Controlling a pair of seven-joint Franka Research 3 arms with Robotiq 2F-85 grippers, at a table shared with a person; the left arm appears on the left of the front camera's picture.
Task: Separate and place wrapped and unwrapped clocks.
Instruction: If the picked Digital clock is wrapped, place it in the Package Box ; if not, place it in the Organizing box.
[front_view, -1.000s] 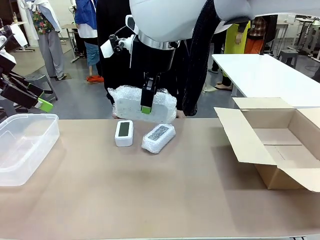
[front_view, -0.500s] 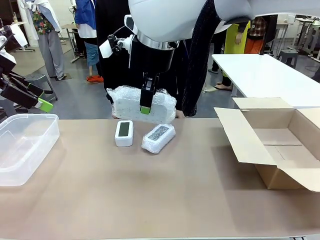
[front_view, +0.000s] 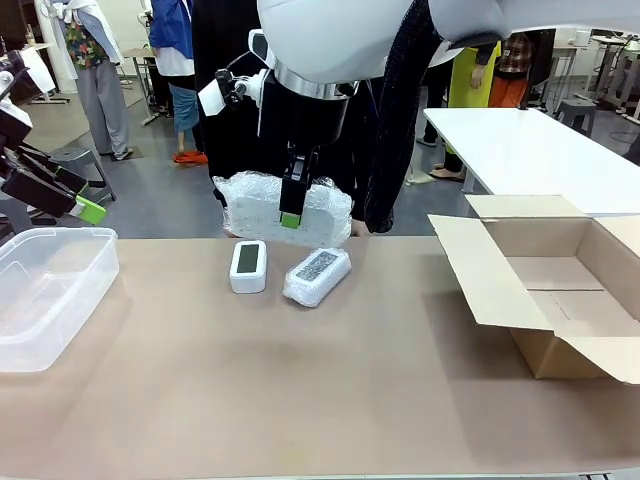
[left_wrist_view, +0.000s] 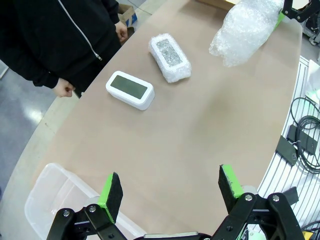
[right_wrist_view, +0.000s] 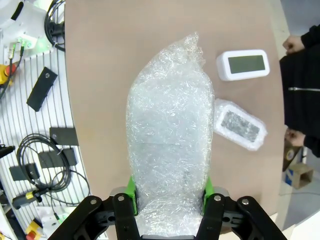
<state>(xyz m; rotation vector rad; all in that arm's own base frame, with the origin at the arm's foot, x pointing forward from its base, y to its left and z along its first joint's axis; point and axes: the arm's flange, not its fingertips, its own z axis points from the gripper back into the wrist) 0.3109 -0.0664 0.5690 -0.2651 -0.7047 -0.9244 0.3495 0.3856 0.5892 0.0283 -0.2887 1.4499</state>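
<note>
Above the table (front_view: 300, 400), right hand (front_view: 291, 216) pinches a bundle (front_view: 250, 205), contents hidden; left hand (left_wrist_view: 170, 186) spread.

- Table (front_view: 300, 400): tan top, long, rounded at one end.
- Plastic tub (front_view: 45, 300): clear, lidless, at the table's left end.
- Cardboard box (front_view: 560, 300): brown, flaps open, at the right end.
- White table (front_view: 520, 150): behind the box.
- Person (left_wrist_view: 55, 35): black zip jacket, at the far side.
- Cables and black units (right_wrist_view: 45, 155): on a white slatted surface beside the table.
</note>
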